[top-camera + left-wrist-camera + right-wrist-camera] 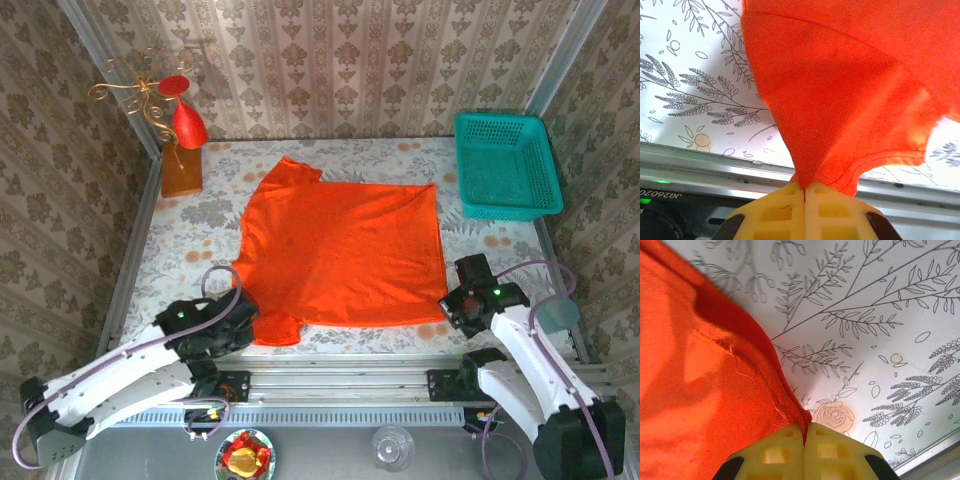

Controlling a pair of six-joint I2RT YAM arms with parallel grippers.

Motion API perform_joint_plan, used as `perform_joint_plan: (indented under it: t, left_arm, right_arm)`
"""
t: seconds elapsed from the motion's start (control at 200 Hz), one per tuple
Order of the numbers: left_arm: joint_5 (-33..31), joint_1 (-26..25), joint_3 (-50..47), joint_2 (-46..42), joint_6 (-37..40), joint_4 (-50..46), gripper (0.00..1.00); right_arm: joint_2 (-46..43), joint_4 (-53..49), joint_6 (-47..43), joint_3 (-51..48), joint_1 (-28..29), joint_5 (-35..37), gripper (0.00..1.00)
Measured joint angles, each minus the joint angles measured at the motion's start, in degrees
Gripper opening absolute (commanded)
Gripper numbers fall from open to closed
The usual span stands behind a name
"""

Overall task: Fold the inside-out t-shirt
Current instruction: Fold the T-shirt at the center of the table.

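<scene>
At the near edge of the table (190, 235), the left claw (240, 318) is shut tight on the inside-out t-shirt (340, 250). In the left wrist view its yellow fingers (775, 212) are pressed together, and a gathered peak of orange fabric is drawn down into the seam between them. The hold is taken at the shirt's near-left corner, by the near sleeve.

The right claw (457, 297) is closed in the same way. In the right wrist view a thin fold of the shirt's edge is pinched between its fingers (835, 452), at the near-right corner where the hem ends.

With both near corners gripped, the whole near side can be raised as one line. This is judged to be the preparation for carrying that side over the body of the garment in a first fold. Only a little cloth is caught in each claw, so a slip is thought possible if the pull is uneven.

Beyond the claws, the shirt is spread nearly flat in the middle of the table, lying sideways. Its sleeves are at the left, its hem at the right, and light wrinkles run across it.

Farther back, a teal basket (505, 165) is set at the far right corner, just beside the shirt. A red cone ornament (188, 125) on a wooden block (181, 172) stands at the far left, apart from the shirt. Neither is likely to be touched by the fold.
</scene>
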Motion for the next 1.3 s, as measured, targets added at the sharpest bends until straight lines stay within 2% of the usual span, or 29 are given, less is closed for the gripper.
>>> perform_joint_plan:
  t: [0.305,0.44,0.62,0.735,0.965,1.3]
  left_arm:
    - [0.3,0.6,8.6,-0.4,4.4,-4.1,0.00]
    - [1.0,5.7,10.6,2.9,9.2,-2.5,0.00]
    - [4.3,18.3,12.9,9.7,19.8,3.2,0.00]
    - [6.4,23.1,16.3,15.3,26.2,6.5,0.00]
    - [9.5,27.2,21.9,26.1,35.7,12.0,0.00]
    - [9.5,31.6,29.9,38.8,44.5,15.7,0.00]
  right_arm:
    - [-6.4,-5.7,-3.8,1.9,0.0,0.1,0.00]
    - [-5.2,-4.3,-8.0,3.4,0.0,-0.1,0.00]
    - [1.7,0.8,-14.9,5.9,0.0,-0.3,0.00]
    - [7.1,3.7,-18.2,8.2,0.0,-0.3,0.00]
    - [15.5,8.0,-23.6,11.6,-0.1,-0.1,0.00]
    - [22.1,9.9,-27.9,15.4,-1.4,3.1,0.00]
